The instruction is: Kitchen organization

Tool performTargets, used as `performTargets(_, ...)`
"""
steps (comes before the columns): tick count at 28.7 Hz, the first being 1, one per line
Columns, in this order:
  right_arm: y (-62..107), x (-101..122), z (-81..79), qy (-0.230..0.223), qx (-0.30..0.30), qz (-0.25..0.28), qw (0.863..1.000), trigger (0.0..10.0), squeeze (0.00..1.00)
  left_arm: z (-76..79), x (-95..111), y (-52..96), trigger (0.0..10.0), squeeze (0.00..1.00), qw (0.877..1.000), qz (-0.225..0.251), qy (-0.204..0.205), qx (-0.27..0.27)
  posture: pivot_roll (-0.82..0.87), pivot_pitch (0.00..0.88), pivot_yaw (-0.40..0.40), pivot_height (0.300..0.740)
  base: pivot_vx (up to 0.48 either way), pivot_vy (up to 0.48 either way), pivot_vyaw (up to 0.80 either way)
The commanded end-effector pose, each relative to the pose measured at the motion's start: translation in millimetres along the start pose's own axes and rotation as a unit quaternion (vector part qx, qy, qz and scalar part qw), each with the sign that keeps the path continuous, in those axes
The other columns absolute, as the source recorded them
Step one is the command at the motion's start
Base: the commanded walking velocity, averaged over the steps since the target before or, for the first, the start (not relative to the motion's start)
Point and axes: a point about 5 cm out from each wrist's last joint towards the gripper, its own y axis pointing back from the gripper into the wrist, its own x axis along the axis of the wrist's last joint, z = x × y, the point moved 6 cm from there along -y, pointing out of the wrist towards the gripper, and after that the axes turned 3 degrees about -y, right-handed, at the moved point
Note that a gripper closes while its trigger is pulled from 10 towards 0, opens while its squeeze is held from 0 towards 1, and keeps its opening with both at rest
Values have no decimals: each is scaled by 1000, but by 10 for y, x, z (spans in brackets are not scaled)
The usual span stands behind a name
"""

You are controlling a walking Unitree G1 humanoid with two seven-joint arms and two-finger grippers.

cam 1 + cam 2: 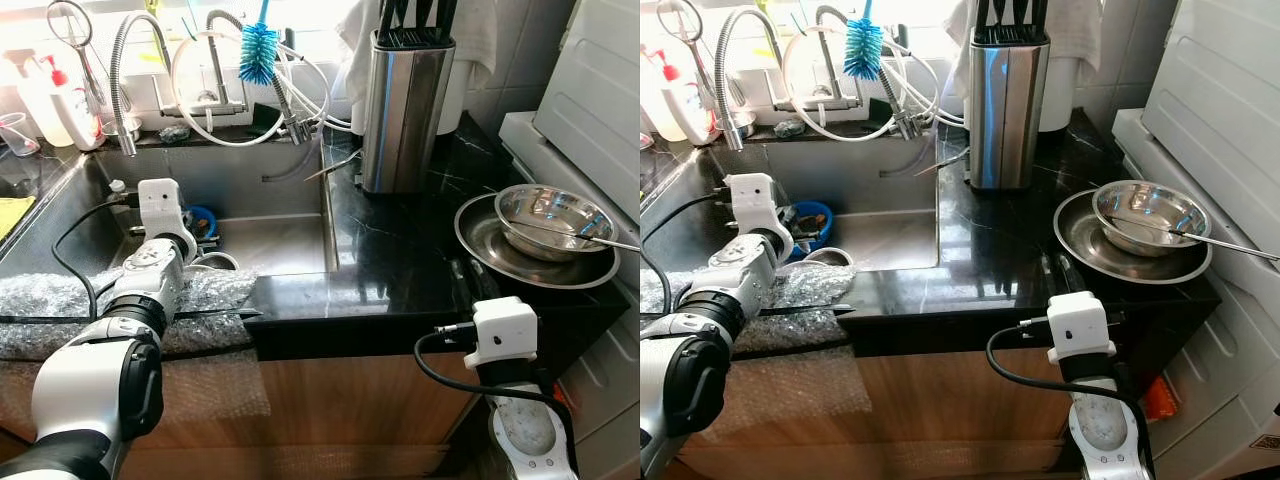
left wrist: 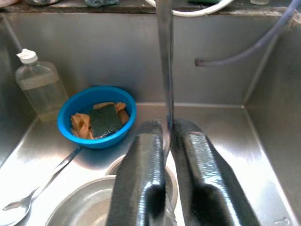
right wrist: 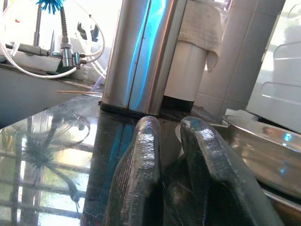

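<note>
Left tool point(image 2: 167, 155) is over the sink point(image 1: 270, 245), clamped on a thin metal utensil point(image 2: 164, 70). Right tool point(image 3: 171, 155) is slightly open with nothing in it, low at the tabletop point(image 1: 400, 240) edge.

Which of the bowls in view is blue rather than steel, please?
The blue bowl in the sink, holding a sponge; the bowl on the counter is bare steel.

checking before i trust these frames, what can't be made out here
- What the left claw pinches: a thin metal strip, its top cut off by the left wrist view's upper edge.
- Bowls in the sink: cut off by the lower edge, partly behind the claw.
- Knife block contents: handles cut off by the eye view's top edge.
- Window ledge: washed out by glare.
</note>
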Motion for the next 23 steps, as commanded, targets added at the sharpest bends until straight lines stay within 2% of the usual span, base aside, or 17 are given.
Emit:
performTargets(1, -10, -24, -34, -4, 5, -5, 1000, 10000, 0, -17, -95, 10, 10000, 1000, 1000, -22, -9, -1, -129, 0, 56, 740, 0, 0, 0)
performTargets(12, -58, -23, -63, -6, 8, -3, 1000, 10000, 0, -2, -169, 19, 10000, 1000, 999, -39, -26, -8, -124, 0, 56, 740, 0, 0, 0)
performTargets(13, -64, -20, -69, -7, 8, -3, 1000, 10000, 0, 3, -152, 18, 10000, 761, 999, -33, -31, -9, -124, 0, 56, 740, 0, 0, 0)
performTargets(14, -70, -17, -76, -7, 8, -2, 1000, 10000, 0, 24, -69, 13, 10000, 0, 999, -10, -42, -14, -122, 0, 57, 740, 0, 0, 0)
performTargets(16, -74, -16, -80, -7, 9, -1, 1000, 10000, 0, 49, 13, 11, 10000, 0, 998, 13, -50, -19, -123, 0, 58, 740, 0, 0, 0)
performTargets(17, -79, -15, -80, -8, 9, -1, 1000, 10000, 0, 81, 205, 18, 10000, 0, 997, 64, -44, -25, -122, 0, 58, 740, 0, 0, 0)
performTargets(18, -82, -14, -77, -7, 8, 0, 1000, 10000, 0, 89, 271, 24, 10000, 0, 996, 81, -41, -27, -119, 0, 56, 740, 0, 0, 0)
performTargets(19, -87, -5, -71, -7, 8, 1, 1000, 10000, 0, 80, 441, 57, 10000, 0, 990, 126, -54, -26, -114, 0, 54, 740, 0, 0, 0)
performTargets(21, -85, -2, -68, -7, 7, 2, 1000, 10000, 0, 22, 582, 134, 10000, 0, 982, 176, -64, -23, -106, 0, 52, 740, 0, 0, 0)
performTargets(23, -81, 0, -67, -7, 7, 2, 1000, 10000, 0, -31, 608, 187, 10000, 0, 978, 195, -69, -18, -100, 0, 52, 740, 0, 0, 0)
